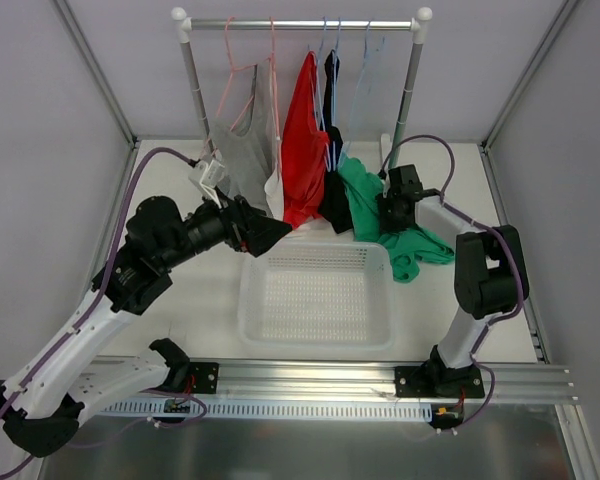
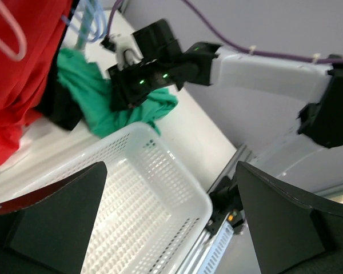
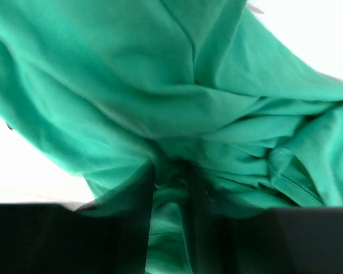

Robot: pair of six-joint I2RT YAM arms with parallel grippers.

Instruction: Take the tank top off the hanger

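Note:
The emerald-green tank top (image 1: 365, 205) hangs low at the right end of the rack and trails onto the table (image 1: 425, 248). It also shows in the left wrist view (image 2: 94, 103) and fills the right wrist view (image 3: 177, 85). The light-blue wire hanger (image 1: 366, 75) hangs on the rail above it, and its wires show in the left wrist view (image 2: 90, 20). I cannot tell if a strap is still on it. My right gripper (image 1: 390, 208) is shut on a bunch of the green fabric (image 3: 171, 177). My left gripper (image 1: 276, 232) is open and empty over the basket's far left corner (image 2: 168, 220).
A white perforated basket (image 1: 250, 300) sits in front of the rack. On the rail (image 1: 300, 24) hang a grey top (image 1: 242, 160), a red top (image 1: 302, 150), a black garment (image 1: 332, 190) on a blue hanger, and pink hangers (image 1: 230, 80). The rack posts (image 1: 410, 90) stand close by.

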